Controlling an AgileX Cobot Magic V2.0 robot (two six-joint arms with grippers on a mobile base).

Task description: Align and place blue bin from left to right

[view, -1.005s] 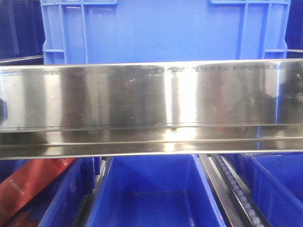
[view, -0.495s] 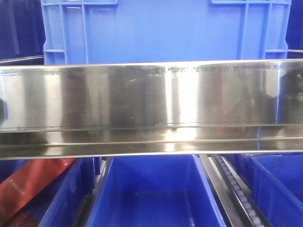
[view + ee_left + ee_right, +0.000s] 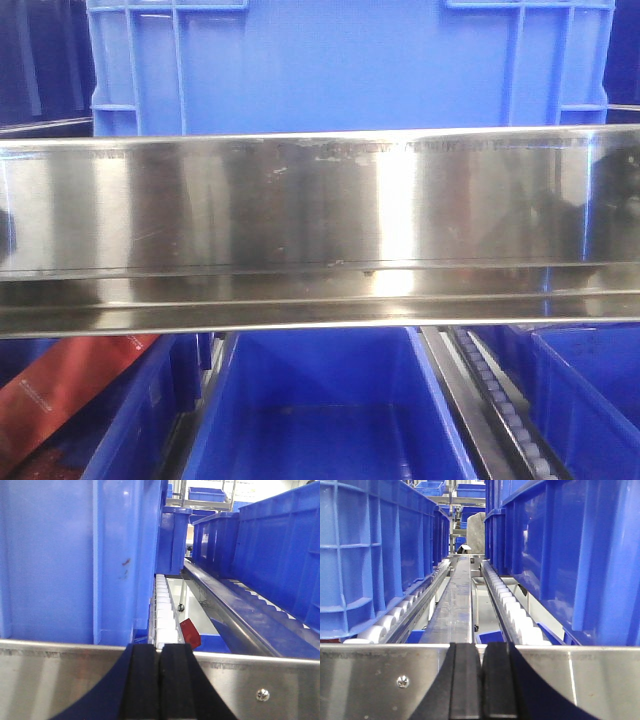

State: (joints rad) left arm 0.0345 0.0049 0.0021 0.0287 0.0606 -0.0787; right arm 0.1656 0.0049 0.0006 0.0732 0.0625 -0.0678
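Note:
The blue bin [image 3: 350, 65] fills the top of the front view, its flat wall facing me and grid ribs at its upper corners. It stands behind a steel rail [image 3: 250, 225] that hides its base. Neither gripper shows in the front view. In the left wrist view my left gripper [image 3: 160, 647] is shut with nothing between its pads, level with the rail, and a blue bin wall [image 3: 65, 560] stands close on its left. My right gripper [image 3: 482, 645] is likewise shut and empty, between bin walls. Which wrist-view wall belongs to the blue bin, I cannot tell.
White roller tracks [image 3: 512, 610] and a steel strip [image 3: 457, 600] run away between rows of blue bins [image 3: 375, 555]. More bins [image 3: 270, 550] line the right of the left wrist view. Below the rail sit open blue bins [image 3: 320, 420] and a red object [image 3: 60, 400].

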